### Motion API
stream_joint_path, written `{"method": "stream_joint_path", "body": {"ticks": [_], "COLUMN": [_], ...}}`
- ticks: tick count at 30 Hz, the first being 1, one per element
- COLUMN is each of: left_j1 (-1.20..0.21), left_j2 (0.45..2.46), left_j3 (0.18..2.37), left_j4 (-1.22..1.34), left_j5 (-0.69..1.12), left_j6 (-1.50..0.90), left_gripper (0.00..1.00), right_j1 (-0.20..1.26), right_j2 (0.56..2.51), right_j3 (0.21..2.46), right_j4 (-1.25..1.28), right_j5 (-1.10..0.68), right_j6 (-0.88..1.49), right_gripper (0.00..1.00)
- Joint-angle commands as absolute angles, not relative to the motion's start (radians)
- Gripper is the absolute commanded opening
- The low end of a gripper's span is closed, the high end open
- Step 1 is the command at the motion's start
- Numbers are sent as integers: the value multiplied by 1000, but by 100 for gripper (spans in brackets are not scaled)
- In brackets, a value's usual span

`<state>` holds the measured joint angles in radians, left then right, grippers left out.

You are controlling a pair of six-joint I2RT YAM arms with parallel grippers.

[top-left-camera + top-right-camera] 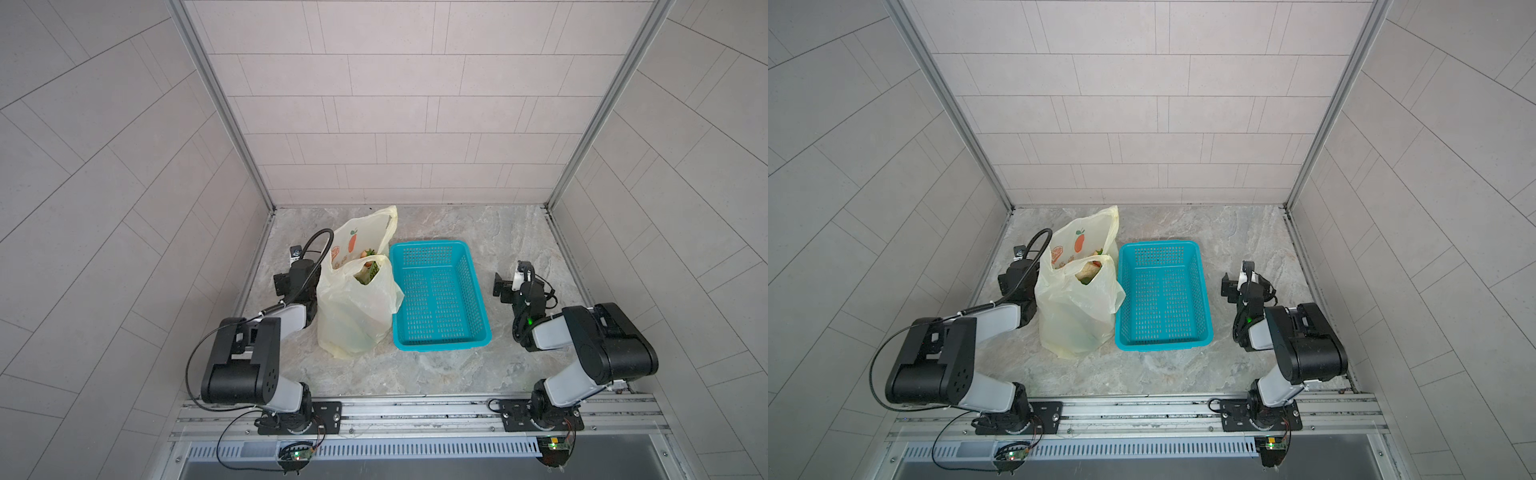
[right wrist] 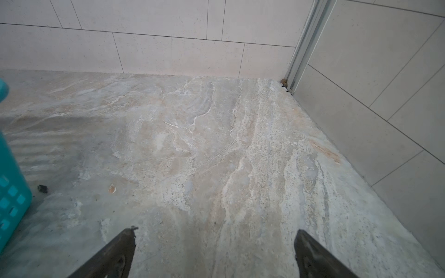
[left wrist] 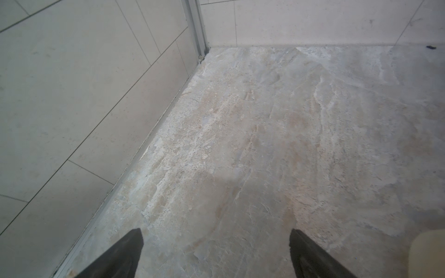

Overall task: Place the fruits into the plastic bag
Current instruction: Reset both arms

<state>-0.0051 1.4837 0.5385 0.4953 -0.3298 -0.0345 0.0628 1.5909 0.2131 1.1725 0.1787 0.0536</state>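
Note:
The plastic bag (image 1: 353, 307) (image 1: 1075, 309) stands upright on the marble table, left of centre, with its handles up. Through its open mouth I see fruits (image 1: 368, 270) (image 1: 1090, 272) inside, tan-brown and green, only partly visible. No fruit lies outside the bag. My left gripper (image 1: 297, 278) (image 1: 1017, 278) sits just left of the bag, open and empty over bare table (image 3: 215, 232). A pale-yellow corner of the bag (image 3: 428, 252) shows at the edge of the left wrist view. My right gripper (image 1: 521, 286) (image 1: 1246, 289) is right of the basket, open and empty (image 2: 215, 231).
A teal perforated basket (image 1: 440, 341) (image 1: 1163, 343) stands empty right beside the bag; its wall (image 2: 12, 192) shows in the right wrist view. Tiled walls close in the table on three sides. A small dark speck (image 2: 42, 189) lies on the table near the basket.

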Motion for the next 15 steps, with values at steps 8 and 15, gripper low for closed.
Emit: {"method": "stream_joint_path", "body": {"ticks": [8,15], "left_j1": [-3,-10], "left_j2": [1462,1437], "left_j3": [514,474], "left_j4": [552,609], "left_j5": [-150,-162], "left_j6": [-14,-11], "left_gripper": [100,100], "right_j1": [46,39], "right_j2": [1583,1579], "right_j3": [327,353], "right_j4": [1054,996], "right_j5": [200,181], "right_j6": [22,23], "right_gripper": [99,99]}}
